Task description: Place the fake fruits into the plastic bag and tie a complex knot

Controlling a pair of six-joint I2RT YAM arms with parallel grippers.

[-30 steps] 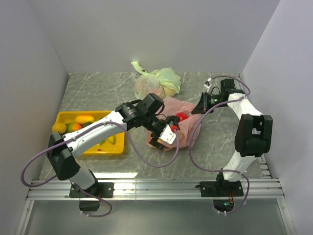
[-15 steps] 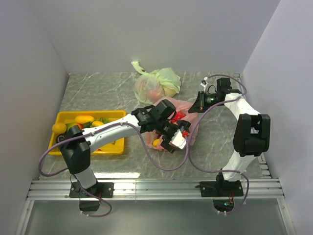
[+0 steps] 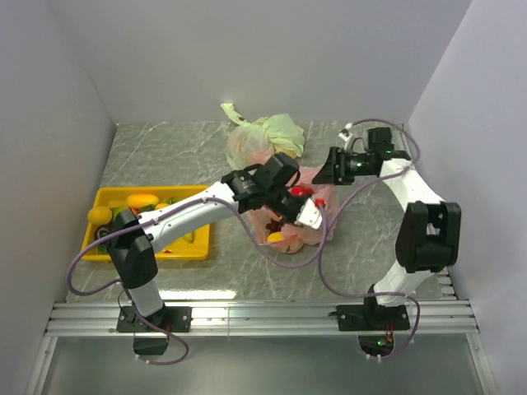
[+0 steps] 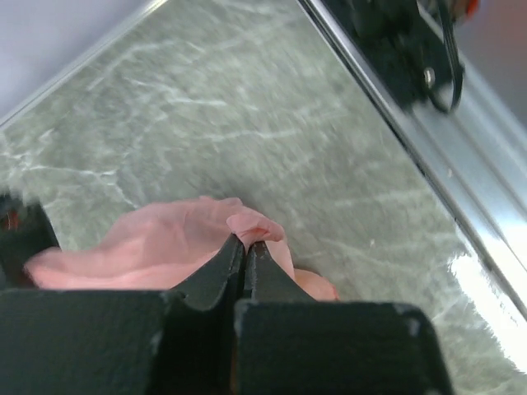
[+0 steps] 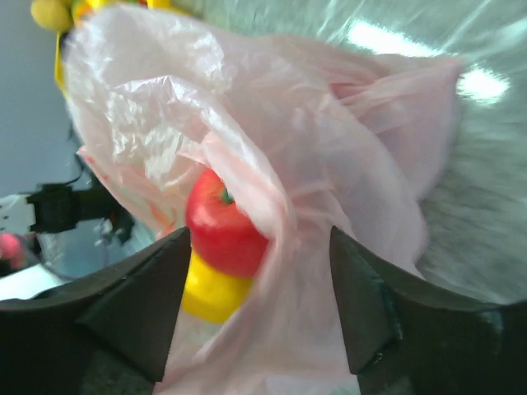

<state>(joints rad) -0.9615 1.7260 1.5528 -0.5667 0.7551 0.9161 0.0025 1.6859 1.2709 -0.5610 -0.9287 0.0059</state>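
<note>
The pink plastic bag [image 3: 303, 237] lies crumpled at mid table, and my left gripper [image 3: 310, 217] hangs over it. In the left wrist view that gripper [image 4: 245, 244] is shut on a raised fold of the bag [image 4: 165, 247]. My right gripper [image 3: 324, 174] stands open at the bag's far right side. Its wrist view shows the jaws [image 5: 259, 239] wide apart with loose bag film [image 5: 329, 148] between them. Inside the bag I see a red fruit [image 5: 222, 226] on a yellow fruit [image 5: 207, 294]. A yellow fruit [image 3: 276, 237] shows at the bag's near left edge. More fake fruits [image 3: 142, 200] lie in the tray.
A yellow tray [image 3: 183, 254] holding fruit sits at the left. A pale green-and-white knotted bag [image 3: 268, 136] rests at the back, just beyond the pink bag. Grey walls close in left, right and behind. A metal rail runs along the near edge.
My left gripper swung right across the bag and shut on a fold of it. The right gripper opened, letting go of the bag, and shifted slightly toward the back.
</note>
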